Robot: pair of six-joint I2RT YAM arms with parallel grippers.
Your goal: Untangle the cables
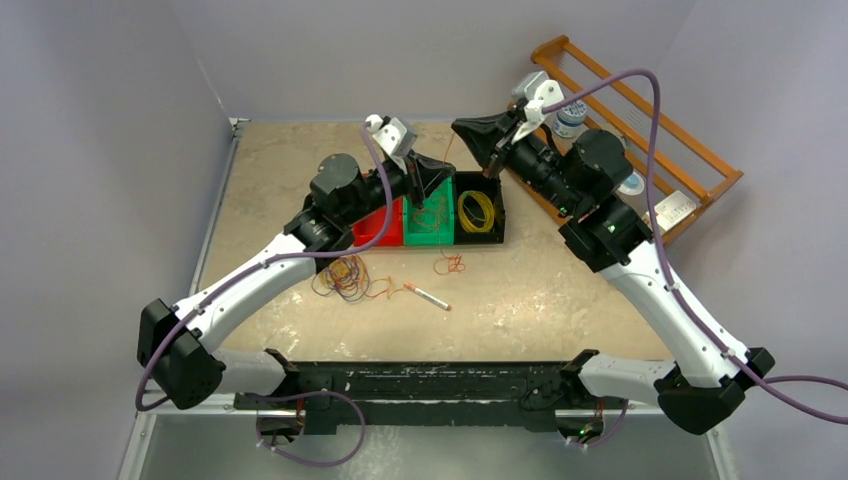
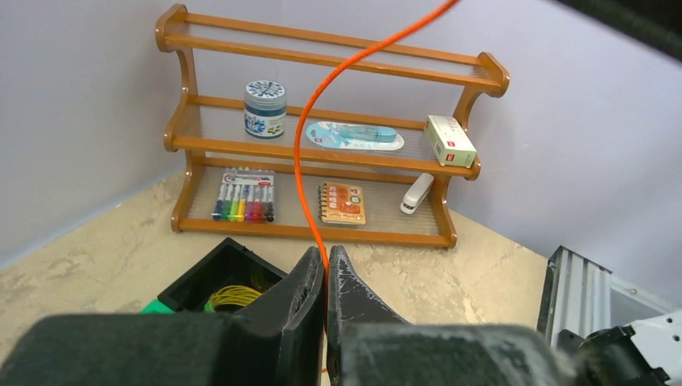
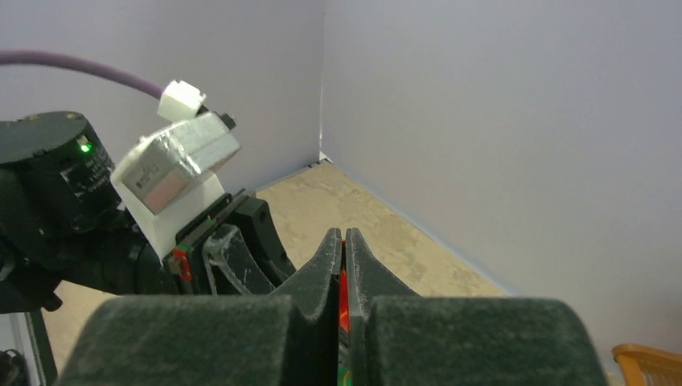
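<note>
— Firstly, the claws: how do they stand?

— Left gripper (image 2: 326, 261): its 2 black, wedge-shaped fingers are pressed together, pinching the orange cable (image 2: 297, 161) at their tips. Right gripper (image 3: 343, 241): likewise closed, its matte, grainy fingers flush, with an orange-red sliver of that cable nipped between the pads.

— And the cable itself?

— Thin, smooth and glossy. It rises from the left fingertips in 1 long curve and leaves the wrist view at the top.

— Where are the remaining cables?

— A loose tangle (image 1: 345, 277) of orange, brownish and dark loops lies on the mottled beige table (image 1: 560, 290), beside the left arm and near the front of the 3-compartment tray (image 1: 499, 225). 1 small reddish strand (image 1: 450, 265) lies apart from it, just in front of the tray. 1 yellow coil (image 1: 477, 212), neatly wound, sits in the black compartment. The left gripper hangs over the green compartment (image 1: 430, 234).

— Anything further?

— 1 slim white marker (image 1: 430, 297) lies on the table near the tangle. A varnished wooden shelf (image 2: 338, 39) with rounded ends stands against the wall.
</note>
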